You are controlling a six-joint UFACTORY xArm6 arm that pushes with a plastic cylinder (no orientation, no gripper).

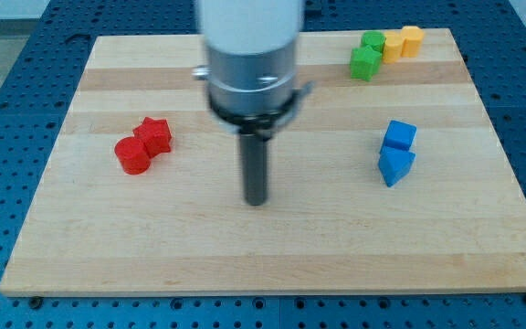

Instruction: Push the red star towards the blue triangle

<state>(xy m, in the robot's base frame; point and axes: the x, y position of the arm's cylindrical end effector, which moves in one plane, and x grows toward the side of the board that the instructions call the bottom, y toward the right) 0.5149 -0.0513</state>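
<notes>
The red star (155, 134) lies at the view's left, touching a red round block (133, 155) just below-left of it. The blue triangle (394, 165) lies at the view's right, touching a blue cube (399, 135) just above it. My tip (257, 201) rests on the board near the middle, right of and a little below the red star, and well left of the blue triangle. It touches no block.
Two green blocks (367, 56) and two yellow blocks (403, 43) cluster at the view's top right. The wooden board (272, 260) lies on a blue perforated table. The arm's grey body (252, 64) hangs over the board's top middle.
</notes>
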